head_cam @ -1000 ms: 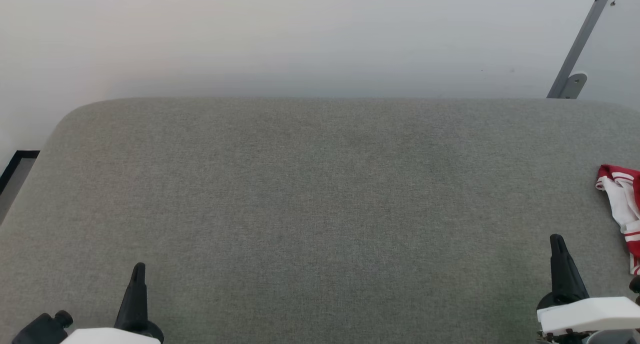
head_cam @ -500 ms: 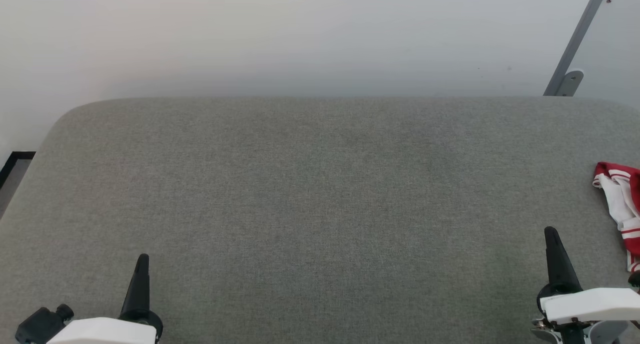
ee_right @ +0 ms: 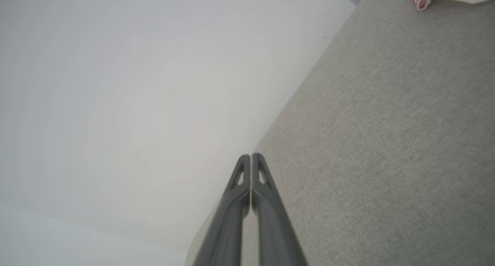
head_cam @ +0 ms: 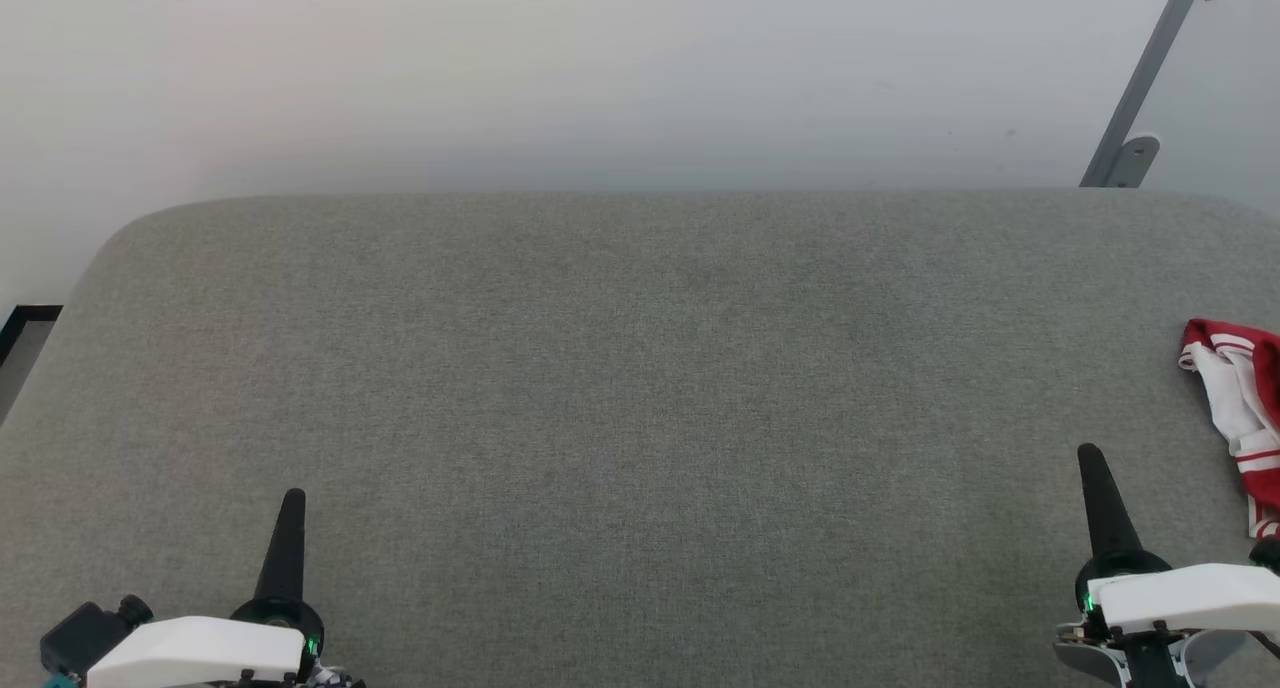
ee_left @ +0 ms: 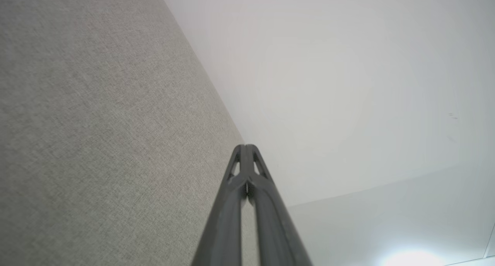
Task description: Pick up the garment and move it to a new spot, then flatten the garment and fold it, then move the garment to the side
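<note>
**Red-and-white shirt [head_cam: 1235, 398] at the right margin of the grey upholstery [head_cam: 640, 368]; nothing in my grasp.**
Head view: my left gripper [head_cam: 291, 503] and right gripper [head_cam: 1091, 463] are pinched closed, empty; the shirt lies rumpled near the right one, either awaiting pickup or already set aside. Left wrist view: fingers [ee_left: 229, 212] meet over upholstery. Right wrist view: the shirt's white edge sits in the far corner; any grasp needs parted fingers.

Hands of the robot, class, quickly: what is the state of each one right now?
Left hand: closed, holding nothing.
Right hand: closed, holding nothing; the garment lies apart from it.
</note>
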